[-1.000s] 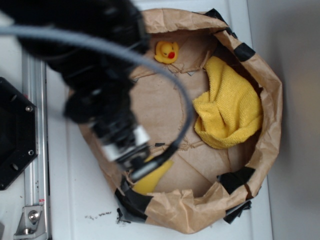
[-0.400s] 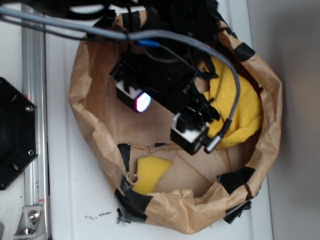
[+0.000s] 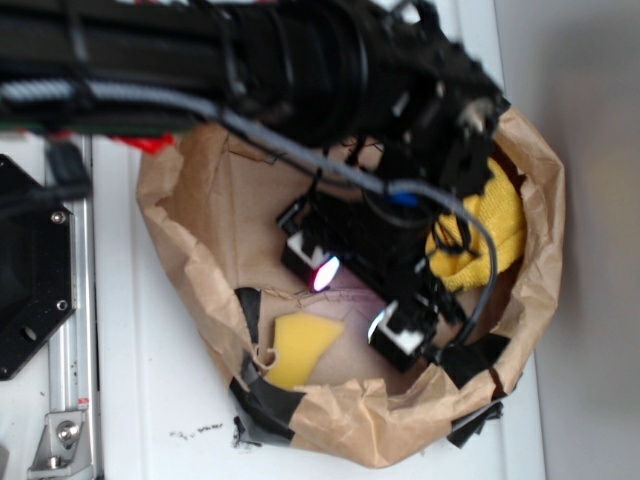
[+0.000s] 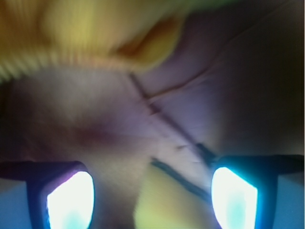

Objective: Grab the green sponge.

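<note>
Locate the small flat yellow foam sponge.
In the exterior view the flat yellow foam sponge lies at the lower left of the brown paper bag's floor, beside black tape, left of the hand.

The robot arm [image 3: 300,60] is black and thick, built of rounded segments. A grey cable [image 3: 300,150] runs along it and bends down in a loop toward the end effector [image 3: 360,300], and a short blue piece shows near this cable. The end effector is black, with white blocks. Its two fingers [image 4: 71,200] have dark frames and glow bright white-cyan in the wrist view, pinkish in the exterior view.
</note>
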